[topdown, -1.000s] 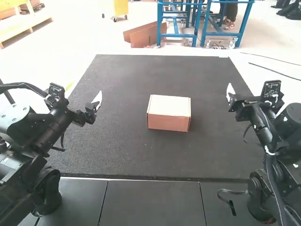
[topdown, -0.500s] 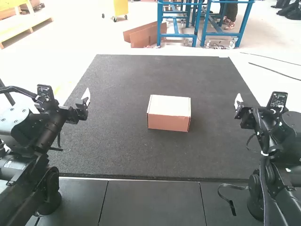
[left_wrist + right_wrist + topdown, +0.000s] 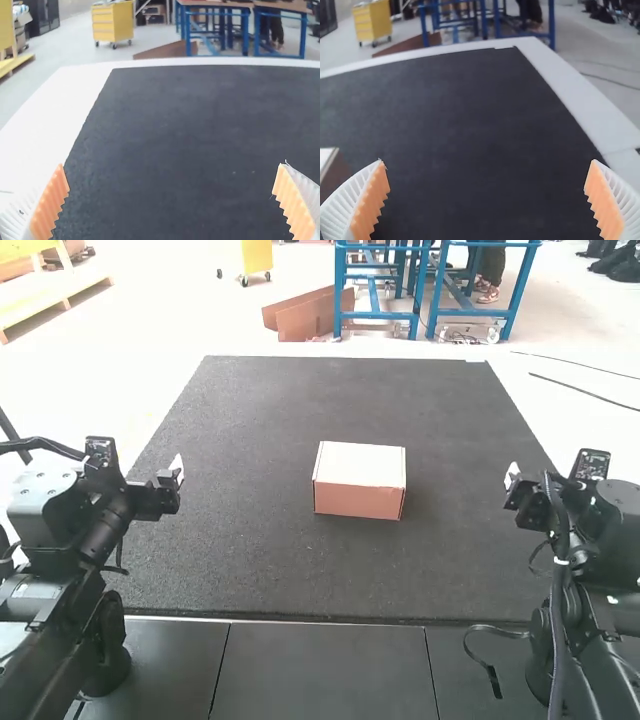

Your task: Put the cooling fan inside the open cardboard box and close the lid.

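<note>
**Status: looking done, pending fan check**

The box [image 3: 360, 480] is sitting mid-table on the black mat [image 3: 250, 430], well apart from both arms. Its lid is lying flat and flush on top, with no flap standing up, so I'm treating the close step as finished.

The fan is presumably sitting inside. The shut lid is hiding the contents, so I'm judging that from the task, not confirming it.

The left end effector [image 3: 172, 483] is hovering over the mat's left edge, toward the near-left corner of the table [image 3: 45, 120]. In its wrist view [image 3: 170, 207] the orange pads [image 3: 50, 207] are standing wide apart with only bare mat between them, so it's carrying nothing.

The right end effector [image 3: 518, 495] is hovering over the mat's right edge, toward the near-right corner. In its wrist view [image 3: 486, 200] its fingers are likewise spread wide and gripping nothing.

Remaining, as I'm reading it: nothing on the manipulation side. If sign-off needs proof, someone should be lifting the lid or weighing the box to verify the fan.

Labels: the box is showing plain brown sides and a pale top. I'm finding no print, sticker or tape that's legible, and no markings on the mat either.
</note>
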